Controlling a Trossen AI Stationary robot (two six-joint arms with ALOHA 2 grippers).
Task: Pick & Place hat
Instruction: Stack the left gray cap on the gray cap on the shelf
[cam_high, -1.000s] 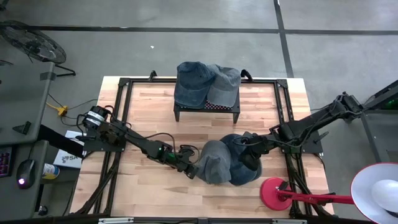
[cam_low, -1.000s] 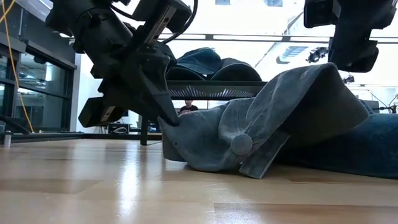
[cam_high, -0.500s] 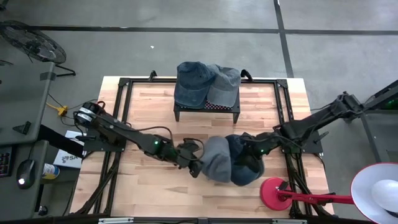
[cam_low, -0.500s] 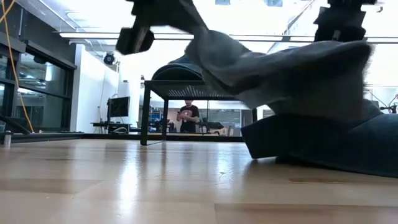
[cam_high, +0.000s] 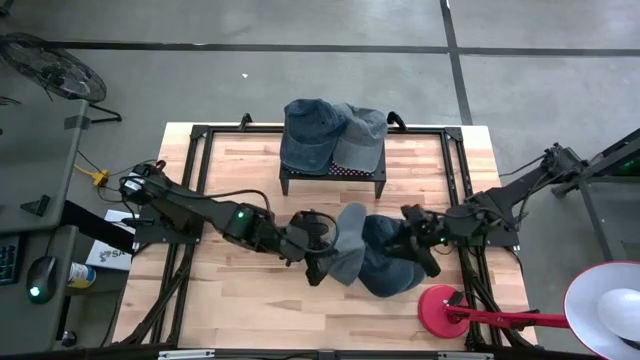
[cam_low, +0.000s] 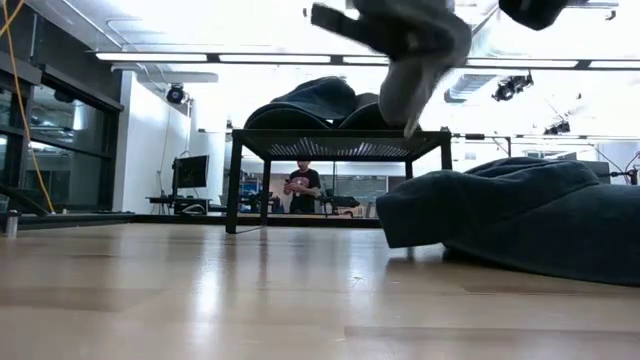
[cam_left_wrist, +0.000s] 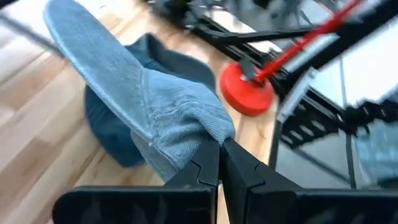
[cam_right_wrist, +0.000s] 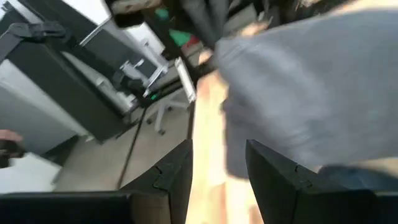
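A light blue-grey denim hat hangs in the air over the table's middle, with my left gripper shut on it. In the low view the light hat is high above the wood. A darker blue hat lies flat on the table just right of it, and the low view shows this dark hat resting on the wood. My right gripper stands open above the dark hat's right part, with nothing between its fingers. My left gripper pinches a bunched edge of the light hat's crown between its two shut fingers. The fingers come from the table's left, slanting down. The hat is lifted clear of the table and the dark hat, and its brim stretches away from the fingers.
A low black rack stands at the table's far middle with two more denim hats on top. A red lamp base sits near the front right corner. A black frame runs around the table.
My left gripper has gone up with the light hat, rolling its wrist. The hat, which lay against the dark hat, now hangs clear above it. My right gripper has risen off the dark hat.
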